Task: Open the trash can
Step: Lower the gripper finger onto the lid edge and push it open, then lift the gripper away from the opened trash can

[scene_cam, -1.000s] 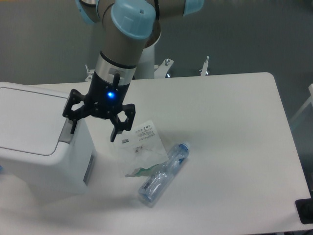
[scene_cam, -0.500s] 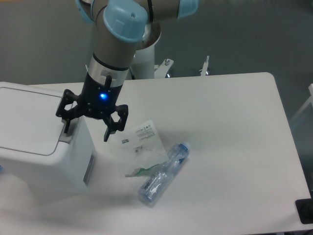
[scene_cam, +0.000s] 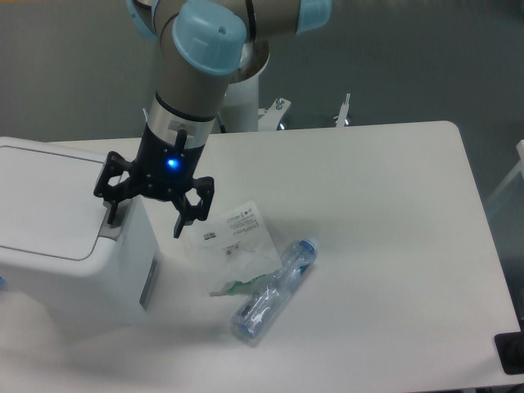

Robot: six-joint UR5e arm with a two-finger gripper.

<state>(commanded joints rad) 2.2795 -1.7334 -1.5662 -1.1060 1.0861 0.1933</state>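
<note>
I am looking at the trash can point(scene_cam: 61, 237) sitting at the left edge of the table point(scene_cam: 385, 246), and its flat white lid point(scene_cam: 45, 196) is lying closed, so the opening itself is not yet done. I am holding the claw point(scene_cam: 146, 210) spread wide, gripping nothing, right at the bin's near-right corner. One finger point(scene_cam: 110, 209) is pointing down over the grey push tab point(scene_cam: 110, 223); it looks to be at or just touching the tab, though I cannot tell whether it is actually pressing. The other finger is hanging clear off the side of the bin, above the table.

I am judging the approach as essentially complete: what is left is to push the tab down until the lid releases and lifts. A clear plastic bag point(scene_cam: 233, 246) and a plastic bottle point(scene_cam: 274, 288) are lying on the table just beside the bin, apart from the claw.
</note>
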